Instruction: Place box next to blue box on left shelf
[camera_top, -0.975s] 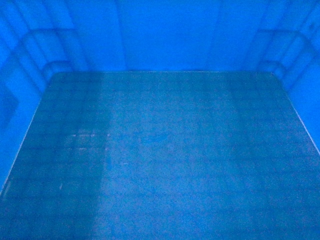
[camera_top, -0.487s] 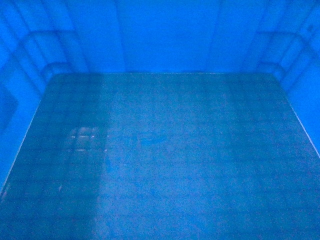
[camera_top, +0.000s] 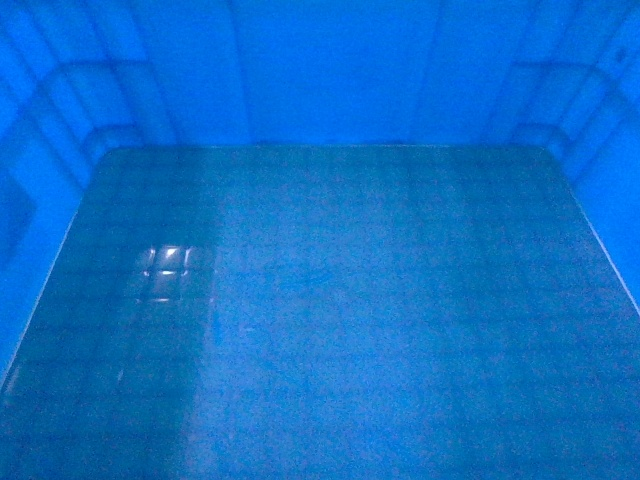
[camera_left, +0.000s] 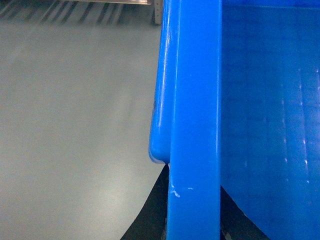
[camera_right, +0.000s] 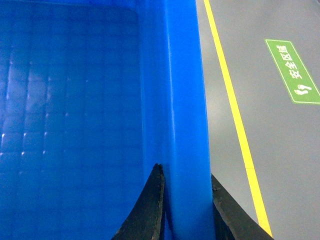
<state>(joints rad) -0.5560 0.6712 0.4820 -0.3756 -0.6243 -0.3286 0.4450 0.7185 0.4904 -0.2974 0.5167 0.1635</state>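
Observation:
The box (camera_top: 330, 300) fills the head view, which shows only its glossy gridded floor and inner walls. In the left wrist view my left gripper (camera_left: 194, 181) is shut on the box's thick left rim (camera_left: 195, 100), one dark finger on each side of the wall. In the right wrist view my right gripper (camera_right: 186, 172) is shut on the right rim (camera_right: 185, 100) in the same way. The box hangs above the grey floor between both grippers. The other blue box is out of view. I cannot make out the left shelf.
Grey floor (camera_left: 75, 125) lies below on the left, with a blurred striped structure and a grey upright (camera_left: 157, 10) at its far edge. On the right the floor carries a yellow line (camera_right: 235, 110) and a green floor sign (camera_right: 292, 72).
The light reflection on the left of the box floor has grown brighter and sharper. The box's place in the head view has barely shifted.

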